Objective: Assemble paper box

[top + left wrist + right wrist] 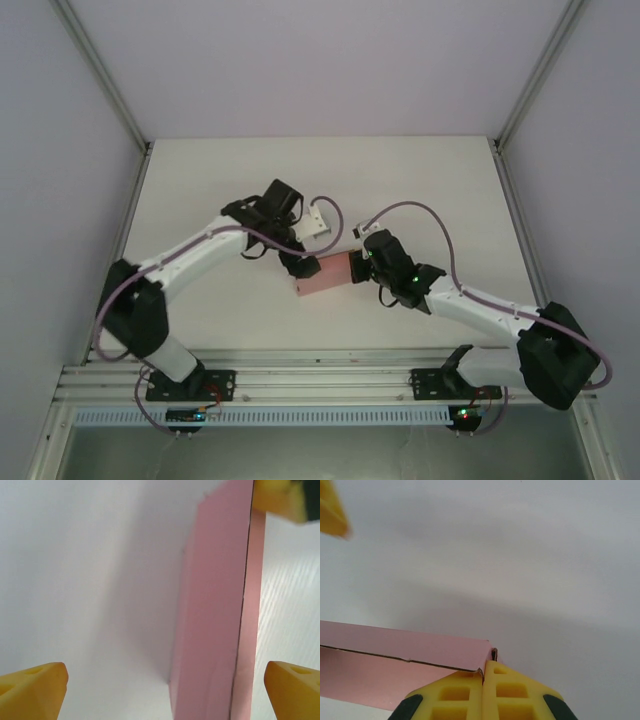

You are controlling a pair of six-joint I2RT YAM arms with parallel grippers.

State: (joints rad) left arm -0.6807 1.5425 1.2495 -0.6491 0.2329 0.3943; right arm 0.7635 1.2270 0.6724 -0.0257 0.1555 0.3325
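The left arm point(190, 255) is raised from its base towards 1 o'clock, and its wrist is folded back towards 5 o'clock. The left gripper point(300, 266) is held open, with its yellow fingers point(32, 687) spread wide apart. The right arm point(480, 310) is stretched low towards 10 o'clock. The right gripper point(362, 258) is closed, its yellow fingers point(465, 695) pressed together on an edge of the paper box point(325, 275). The left gripper is placed near the right gripper, at its 9 o'clock.

No legible text, label or number.
The paper box point(325, 273), centre of the top view, shows plain pink card on every visible face; the right pincer point(484, 672), bottom centre of its wrist view, carries only moulded square recesses in yellow.
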